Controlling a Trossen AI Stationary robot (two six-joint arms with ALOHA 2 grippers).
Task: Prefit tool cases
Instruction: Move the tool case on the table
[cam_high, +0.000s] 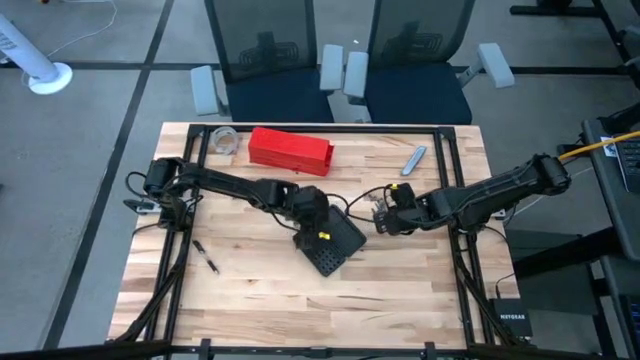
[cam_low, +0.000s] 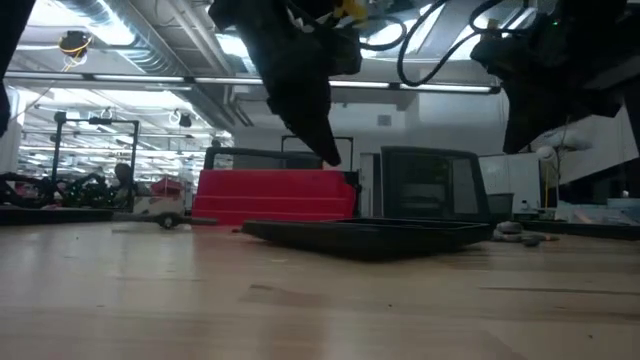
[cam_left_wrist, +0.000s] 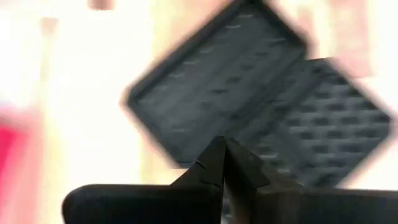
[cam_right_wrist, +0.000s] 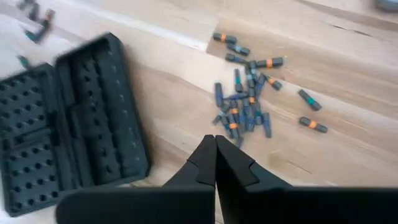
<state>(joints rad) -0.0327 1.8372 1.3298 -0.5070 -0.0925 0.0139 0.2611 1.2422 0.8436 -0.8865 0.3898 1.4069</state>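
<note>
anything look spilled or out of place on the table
Yes. A loose pile of screwdriver bits lies scattered on the bare wood beside the open black case, whose sockets look empty. A few stray bits lie on its far side. Both tools, left and right, hover shut, holding nothing.

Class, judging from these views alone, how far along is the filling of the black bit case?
Done: nothing yet; the tool case lies open on the table, sockets looking empty. In hand: nothing; the left gripper hovers shut above it, the right gripper shut over the loose bits. Left: seating every bit.
</note>
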